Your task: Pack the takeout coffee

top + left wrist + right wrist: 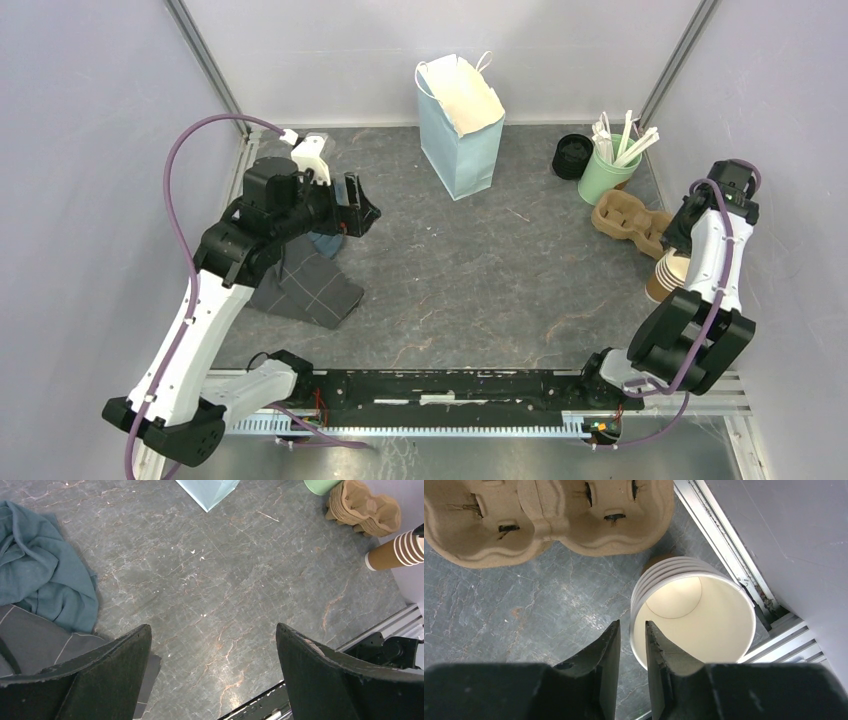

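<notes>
- Top view: the left fingers [362, 208] were held spread above the counter [480, 280], beside a heap of cloths [310, 285]. A pale blue paper bag [460, 135] stood open at the back. To the right were seen a round black object [573, 157], a green cup of white sticks [608, 172], a pulp carrier [628, 220] and a stack of paper cups [663, 280], over which the right arm [718, 250] was bent.
- The takeout coffee could not be made out; whether the black object belonged to it could not be told.
- Left wrist view: the left fingers were seen wide apart over the counter.
- Right wrist view: the right fingers [605, 660] were narrowly apart, set astride the top cup's rim, one outside and one inside.
</notes>
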Robot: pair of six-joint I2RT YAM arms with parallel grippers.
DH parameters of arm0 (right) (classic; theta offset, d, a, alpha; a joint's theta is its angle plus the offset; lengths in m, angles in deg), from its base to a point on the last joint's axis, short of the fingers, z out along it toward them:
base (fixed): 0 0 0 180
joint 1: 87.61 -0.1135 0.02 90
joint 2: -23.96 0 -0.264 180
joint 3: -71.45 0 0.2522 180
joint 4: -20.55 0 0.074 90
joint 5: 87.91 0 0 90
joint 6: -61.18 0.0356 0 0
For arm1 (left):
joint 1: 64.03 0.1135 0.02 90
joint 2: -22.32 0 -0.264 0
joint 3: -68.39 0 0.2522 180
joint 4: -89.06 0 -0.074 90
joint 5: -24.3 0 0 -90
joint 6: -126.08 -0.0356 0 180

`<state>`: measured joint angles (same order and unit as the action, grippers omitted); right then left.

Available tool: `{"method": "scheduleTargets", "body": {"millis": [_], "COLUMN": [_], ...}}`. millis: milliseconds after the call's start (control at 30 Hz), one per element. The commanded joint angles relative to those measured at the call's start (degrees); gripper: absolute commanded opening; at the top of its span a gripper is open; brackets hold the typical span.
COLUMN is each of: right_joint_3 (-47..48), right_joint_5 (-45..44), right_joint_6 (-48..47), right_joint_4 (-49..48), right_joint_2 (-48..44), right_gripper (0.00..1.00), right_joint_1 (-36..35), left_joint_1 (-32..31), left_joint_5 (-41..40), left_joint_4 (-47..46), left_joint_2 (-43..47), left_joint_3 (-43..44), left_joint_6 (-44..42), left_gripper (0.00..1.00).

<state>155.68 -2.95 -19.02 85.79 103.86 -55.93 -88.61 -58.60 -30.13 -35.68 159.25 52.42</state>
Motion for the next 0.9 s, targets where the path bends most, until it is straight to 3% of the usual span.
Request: {"method": "scheduleTargets", "body": {"millis": [0, 200, 433, 867], "right_joint_3": [-0.1, 0.4, 0.2, -1.3], "right_joint_5": [-0.1, -0.3, -0.6, -1.0], "right_joint_6": [0.6, 0.5, 0.5, 0.3], "right_joint_4": [-1.9, -1.9, -1.7, 0.2], "right_joint_2": [1.1, 2.0, 1.8, -2.3], "right_gripper": [0.3, 0.26, 0.12, 0.0], "right_joint_1": [0.3, 0.4, 0.3, -0.6], "left_joint_1": [-0.2, -0.2, -0.2, -0.4], "left_joint_5": [-0.7, -1.2, -1.0, -0.2], "left_joint_4": [-1.6, -1.5, -1.8, -2.7], "left_joint_2": [0.0, -0.1, -0.3, -0.1], "left_joint_3": [2.0, 2.3, 2.6, 2.4], "left_joint_6": [-3.9, -4.3, -4.2, -3.9], "left_gripper": [1.0, 1.0, 1.0, 1.0]}}
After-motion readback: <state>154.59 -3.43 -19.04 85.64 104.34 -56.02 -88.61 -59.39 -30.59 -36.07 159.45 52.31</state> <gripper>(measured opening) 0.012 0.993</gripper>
